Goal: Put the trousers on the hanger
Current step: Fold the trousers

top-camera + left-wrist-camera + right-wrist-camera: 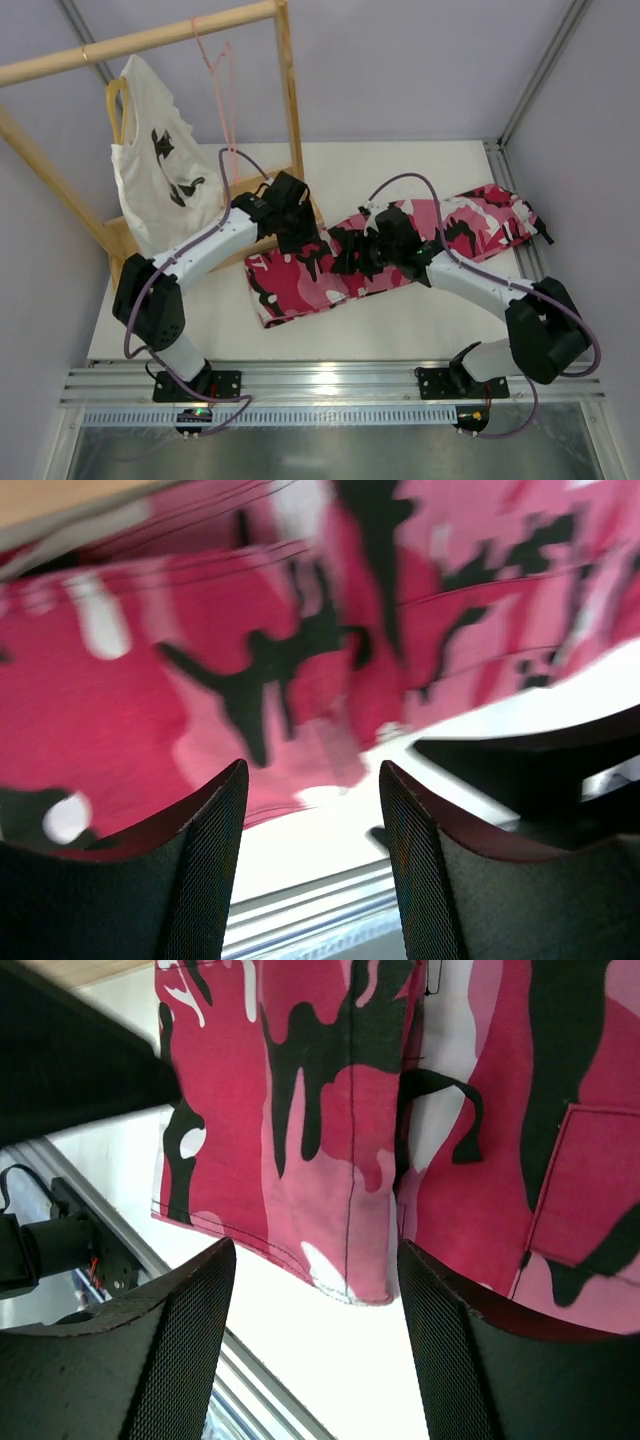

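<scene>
The camouflage trousers [470, 222] lie flat across the white table from front left to back right. They fill the left wrist view [200, 650] and the right wrist view [350, 1110]. The thin pale-pink hanger [222, 90] hangs by its hook from the wooden rail at the back. My left gripper [296, 232] hovers over the left part of the trousers, open and empty [312, 780]. My right gripper [372, 250] hovers over the middle of the trousers, open and empty [316, 1260], above a hem edge.
A wooden rack [290, 100] stands at the back left. A white T-shirt with black print [160, 170] hangs on a yellow hanger [115, 105] there. A metal rail [330, 385] runs along the near table edge.
</scene>
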`<action>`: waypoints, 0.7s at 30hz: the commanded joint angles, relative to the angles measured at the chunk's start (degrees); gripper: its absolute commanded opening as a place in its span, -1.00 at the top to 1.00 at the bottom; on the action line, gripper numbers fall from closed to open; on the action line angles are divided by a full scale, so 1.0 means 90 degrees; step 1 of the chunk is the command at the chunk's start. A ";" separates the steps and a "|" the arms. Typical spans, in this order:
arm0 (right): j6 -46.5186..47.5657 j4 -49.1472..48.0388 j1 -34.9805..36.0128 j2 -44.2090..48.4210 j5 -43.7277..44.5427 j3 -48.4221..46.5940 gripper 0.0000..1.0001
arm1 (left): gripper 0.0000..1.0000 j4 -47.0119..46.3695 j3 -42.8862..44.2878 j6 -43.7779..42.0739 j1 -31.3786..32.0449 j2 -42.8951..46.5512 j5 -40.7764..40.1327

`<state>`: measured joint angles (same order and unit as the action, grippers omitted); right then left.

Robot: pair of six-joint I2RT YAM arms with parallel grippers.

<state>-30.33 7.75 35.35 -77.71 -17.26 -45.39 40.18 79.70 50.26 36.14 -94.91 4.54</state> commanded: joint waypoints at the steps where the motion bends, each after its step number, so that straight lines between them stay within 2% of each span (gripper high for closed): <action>1: 0.0157 -0.0694 -0.0382 -0.0748 -0.1138 -0.0307 -0.38 | -0.12 0.0730 -0.0651 -0.0097 -0.0157 0.0409 -0.0816; 8: 0.0284 -0.1250 -0.0471 -0.2311 -0.2037 -0.0885 -0.39 | -0.12 0.0711 -0.1794 -0.0135 -0.0519 0.1014 -0.1002; 21: 0.0030 -0.1925 -0.0149 -0.3201 -0.2077 -0.0914 -0.38 | -0.11 0.0233 -0.3015 -0.0203 -0.1309 0.1483 -0.0856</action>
<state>-29.71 -5.85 32.27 -104.20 -35.42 -52.45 44.66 53.87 49.21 26.17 -84.16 -3.01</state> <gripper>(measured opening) 0.693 0.558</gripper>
